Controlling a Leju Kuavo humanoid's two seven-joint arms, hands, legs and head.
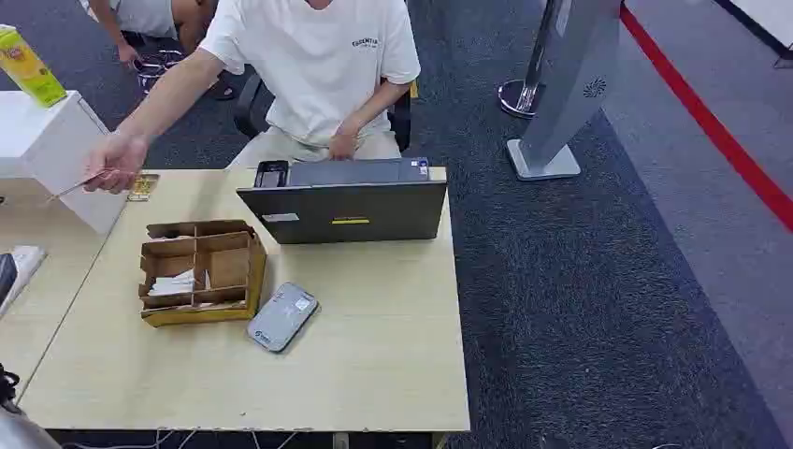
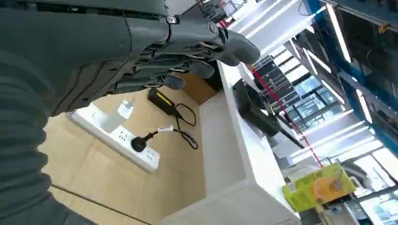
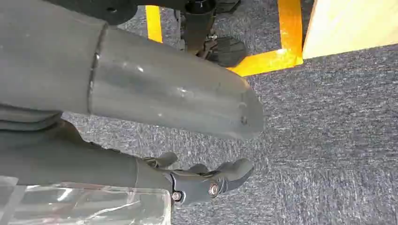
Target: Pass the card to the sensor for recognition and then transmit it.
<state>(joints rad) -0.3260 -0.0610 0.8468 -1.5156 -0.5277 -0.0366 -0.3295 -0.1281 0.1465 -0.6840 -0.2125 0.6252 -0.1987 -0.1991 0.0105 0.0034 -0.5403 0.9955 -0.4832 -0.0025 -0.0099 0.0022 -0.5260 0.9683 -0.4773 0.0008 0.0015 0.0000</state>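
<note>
A person in a white T-shirt sits behind the wooden table and holds a thin card in an outstretched hand over the table's far left corner. A flat grey reader lies near the table's middle, beside a cardboard divider box. A dark grey machine stands at the far edge. My left hand holds nothing, its fingers loosely extended above a side table. My right hand hangs over the carpet, also holding nothing.
A white cabinet with a yellow-green carton stands at the left. A power strip with a plugged cable lies under my left hand. A grey kiosk stand and a red floor line are at the right.
</note>
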